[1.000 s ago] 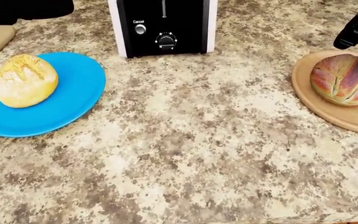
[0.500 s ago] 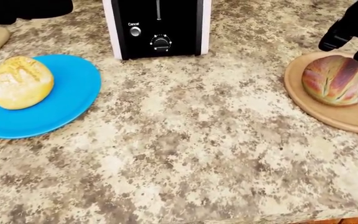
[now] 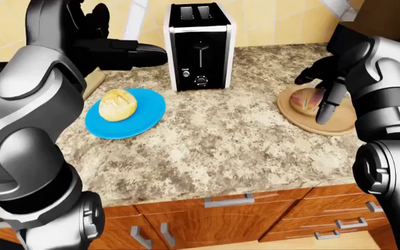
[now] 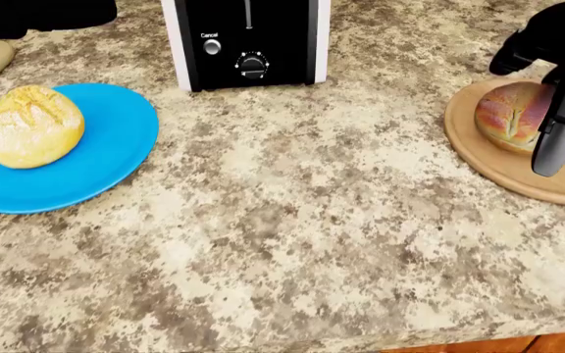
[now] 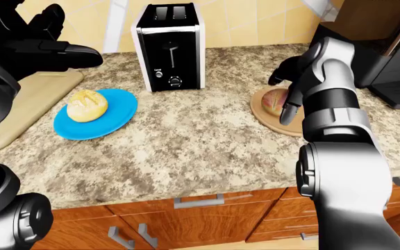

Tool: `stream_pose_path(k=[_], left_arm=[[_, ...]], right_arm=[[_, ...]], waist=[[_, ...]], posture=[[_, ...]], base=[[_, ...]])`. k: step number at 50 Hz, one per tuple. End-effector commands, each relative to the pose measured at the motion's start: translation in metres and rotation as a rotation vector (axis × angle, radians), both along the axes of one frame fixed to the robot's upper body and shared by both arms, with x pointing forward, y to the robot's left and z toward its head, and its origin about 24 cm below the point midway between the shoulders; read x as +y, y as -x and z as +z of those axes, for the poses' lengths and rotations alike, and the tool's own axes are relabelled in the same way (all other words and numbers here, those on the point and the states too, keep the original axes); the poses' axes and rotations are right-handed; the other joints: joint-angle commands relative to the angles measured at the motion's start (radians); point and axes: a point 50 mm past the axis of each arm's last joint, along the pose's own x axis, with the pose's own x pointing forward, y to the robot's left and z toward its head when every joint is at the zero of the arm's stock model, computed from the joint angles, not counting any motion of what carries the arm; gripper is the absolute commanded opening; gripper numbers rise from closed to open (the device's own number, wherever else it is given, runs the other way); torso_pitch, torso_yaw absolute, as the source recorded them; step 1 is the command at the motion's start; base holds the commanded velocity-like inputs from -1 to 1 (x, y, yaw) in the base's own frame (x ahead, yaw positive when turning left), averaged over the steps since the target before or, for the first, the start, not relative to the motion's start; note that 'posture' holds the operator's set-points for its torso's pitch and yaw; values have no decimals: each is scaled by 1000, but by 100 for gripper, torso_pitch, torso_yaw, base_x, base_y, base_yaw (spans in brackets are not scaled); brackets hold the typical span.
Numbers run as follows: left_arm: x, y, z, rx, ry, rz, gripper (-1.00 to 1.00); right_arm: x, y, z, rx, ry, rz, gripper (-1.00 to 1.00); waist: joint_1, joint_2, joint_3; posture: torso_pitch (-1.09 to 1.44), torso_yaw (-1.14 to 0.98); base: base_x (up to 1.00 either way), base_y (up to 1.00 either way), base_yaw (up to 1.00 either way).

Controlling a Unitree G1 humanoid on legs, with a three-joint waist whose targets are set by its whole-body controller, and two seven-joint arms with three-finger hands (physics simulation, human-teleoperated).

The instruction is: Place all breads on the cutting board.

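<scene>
Bread: none is sitting on the cutting board (image 5: 30,107) yet. Right hand (image 4: 548,88) is hovering spread-fingered over the brown loaf (image 4: 506,118), gripping nothing; yellow roll (image 4: 30,126) is waiting far off to its left.

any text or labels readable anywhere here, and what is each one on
"Cancel": small white word above the round button on the black face of the toaster, head view.
Marks around the toaster's dial: too small to read.
Nothing written shows on the blue plate, the breads, the wooden plate, the counter or the cabinets.
</scene>
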Motion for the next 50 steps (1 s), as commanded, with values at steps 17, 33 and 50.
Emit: stream_pose_path(k=[17, 33, 50], left_arm=[[0, 8, 14, -83, 5, -2, 100], [0, 7, 14, -83, 4, -4, 100], [-2, 8, 13, -82, 1, -9, 100]], right_arm=[[7, -3, 8, -71, 5, 37, 60], [10, -6, 5, -103, 27, 48, 30], [14, -8, -2, -107, 31, 66, -21]], waist=[[6, -3, -28], [7, -7, -29], [7, -10, -26]], posture=[[0, 0], [0, 0], [0, 0]], base=[[0, 0, 0], [0, 0, 0], [0, 0, 0]])
